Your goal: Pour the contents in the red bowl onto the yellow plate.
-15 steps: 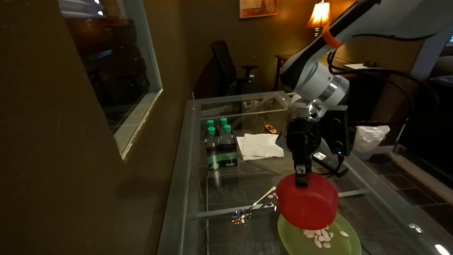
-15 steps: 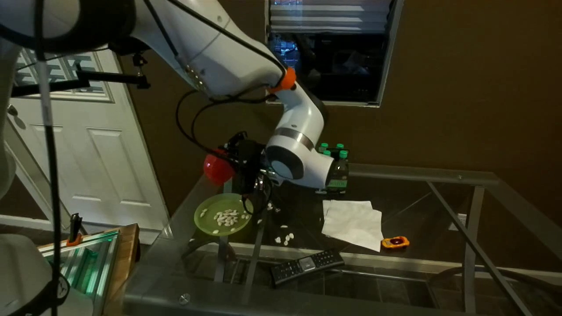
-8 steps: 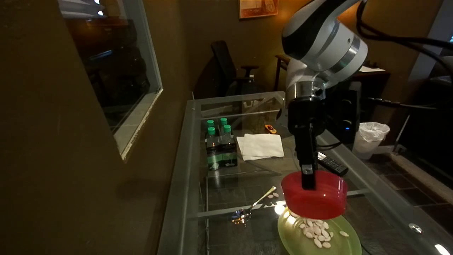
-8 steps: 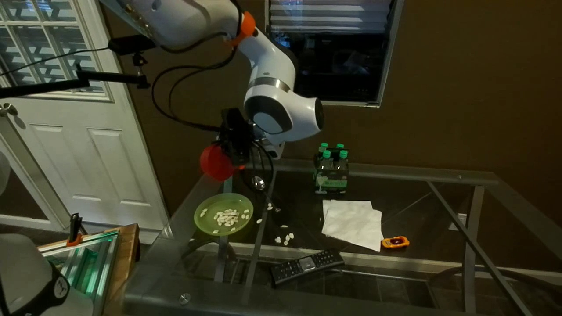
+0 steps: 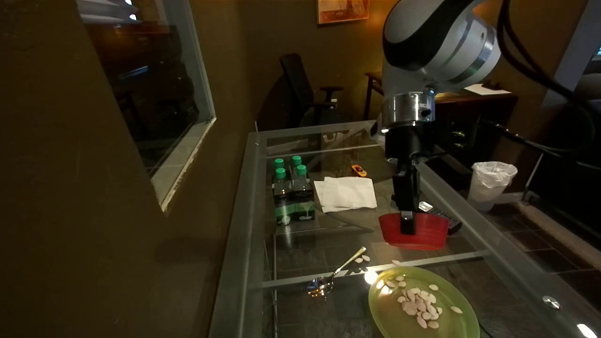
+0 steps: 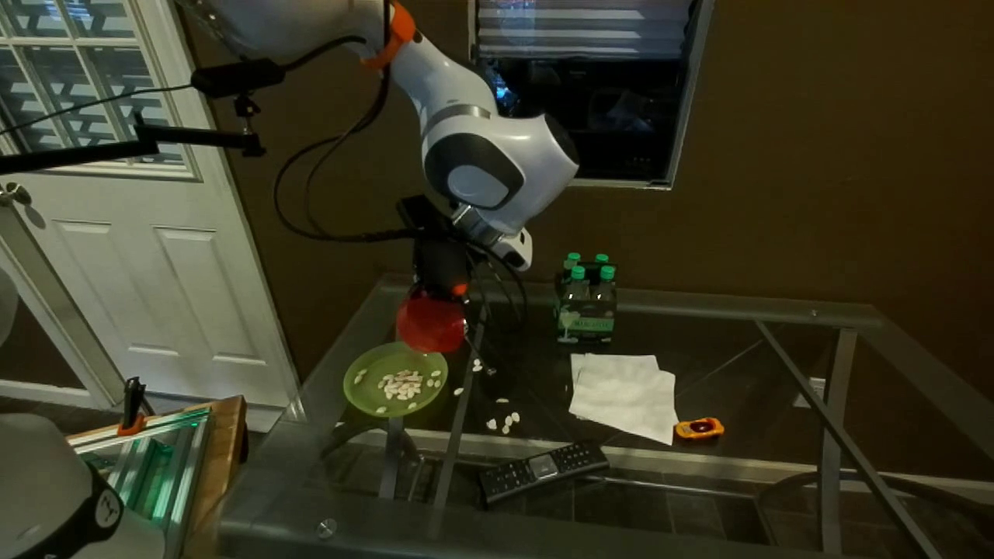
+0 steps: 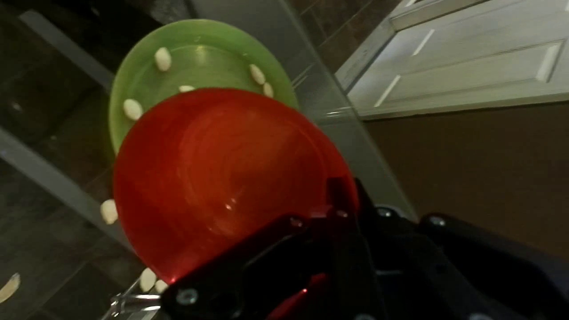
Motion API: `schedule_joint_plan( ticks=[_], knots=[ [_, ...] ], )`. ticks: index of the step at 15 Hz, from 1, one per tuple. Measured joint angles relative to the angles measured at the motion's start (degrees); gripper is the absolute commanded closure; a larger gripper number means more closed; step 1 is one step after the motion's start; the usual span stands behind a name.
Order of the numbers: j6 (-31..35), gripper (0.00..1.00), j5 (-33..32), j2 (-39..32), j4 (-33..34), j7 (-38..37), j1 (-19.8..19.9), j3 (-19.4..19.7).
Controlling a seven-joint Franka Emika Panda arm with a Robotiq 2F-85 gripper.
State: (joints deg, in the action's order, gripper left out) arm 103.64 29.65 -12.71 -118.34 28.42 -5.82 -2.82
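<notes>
Near the yellow plate [image 5: 389, 313] of pieces [image 5: 419, 304], the hand [image 5: 407, 225] pinches the red bowl [image 5: 430, 233].

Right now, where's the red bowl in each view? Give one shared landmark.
In an exterior view: red bowl, right of center, lower half.
In an exterior view: red bowl, left of center, just below mid-height.
Wrist view: red bowl, large, mostly left of center.
Landmark in all three: yellow plate.

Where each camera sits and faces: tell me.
Exterior view: near one end of the table, looking lengthwise towards the chair; arm and gripper show.
Exterior view: by a long side, facing the window; arm shows, gripper partly.
Wrist view: wrist-mounted, looking past the red bowl to the yellow plate; gripper shows.
Both exterior views share napkins.
</notes>
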Motion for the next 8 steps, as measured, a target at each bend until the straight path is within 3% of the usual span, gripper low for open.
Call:
schedule_joint_plan(
  ticks=[8],
  knots=[
    [25.8,0.99,-18.7,-5.4,-0.1,-4.8,-1.0,-2.5]
  ],
)
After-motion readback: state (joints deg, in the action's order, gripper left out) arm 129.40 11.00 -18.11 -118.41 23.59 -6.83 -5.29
